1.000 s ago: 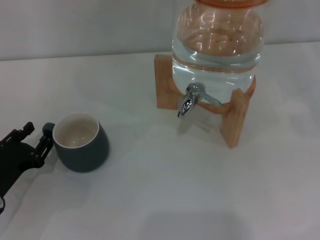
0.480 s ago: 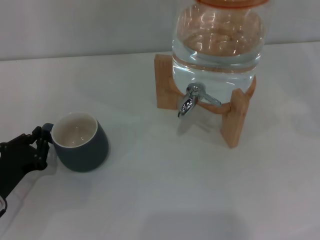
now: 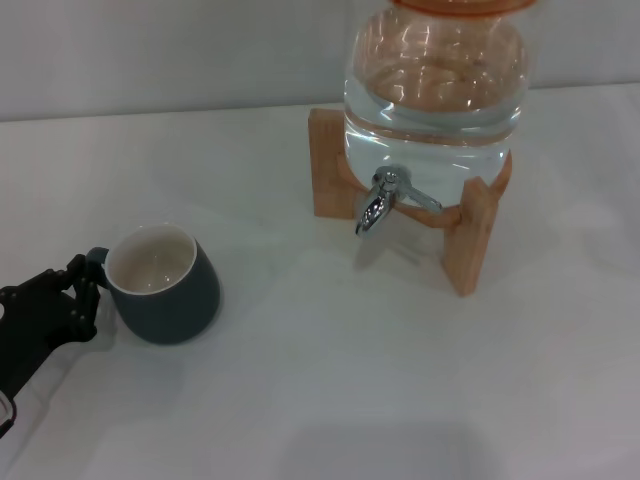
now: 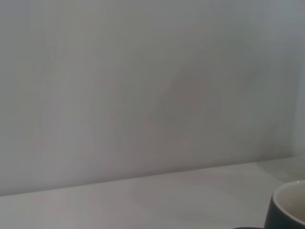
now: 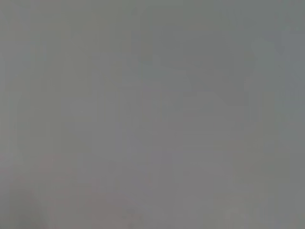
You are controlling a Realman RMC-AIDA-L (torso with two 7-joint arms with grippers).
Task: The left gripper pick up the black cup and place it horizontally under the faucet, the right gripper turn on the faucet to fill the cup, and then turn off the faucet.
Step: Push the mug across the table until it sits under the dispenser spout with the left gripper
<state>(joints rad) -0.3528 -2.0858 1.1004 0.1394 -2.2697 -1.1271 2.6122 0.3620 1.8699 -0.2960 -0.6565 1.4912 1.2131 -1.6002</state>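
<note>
**Three cameras, one shared object**

The head view looks forward and down on the white table, wide and fairly high. The left wrist view sits low near the tabletop, facing the wall — it shares only the black cup, clipped at its corner. The right wrist view shows blank grey — nothing shared.

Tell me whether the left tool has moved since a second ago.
Yes. The left tool closed in on the black cup's handle, on the side away from the wooden stand.
</note>
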